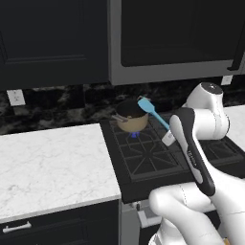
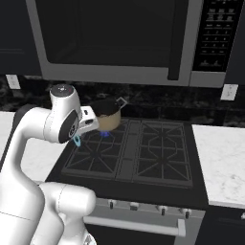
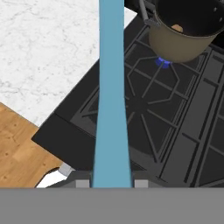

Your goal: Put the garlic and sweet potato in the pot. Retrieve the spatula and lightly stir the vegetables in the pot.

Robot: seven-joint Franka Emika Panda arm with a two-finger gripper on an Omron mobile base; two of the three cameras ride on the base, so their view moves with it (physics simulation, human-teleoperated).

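Gripping the handle of the spatula (image 3: 111, 100), the claw (image 3: 111, 183) stands clenched on its slim blue shaft above the front of the stove (image 1: 158, 165), blade end held up and away. From the left base view the spatula's long axis runs from the claw up and leftward, its broad blade hovering just at the rim of the pot (image 1: 131, 116), which sits on the lit rear-left burner with a small blue flame under it. An orange-brown scrap low inside the pot looks like the sweet potato (image 3: 177, 27), though little of it shows. Stirring would call for tipping the blade down and forward into the pot's dark mouth.
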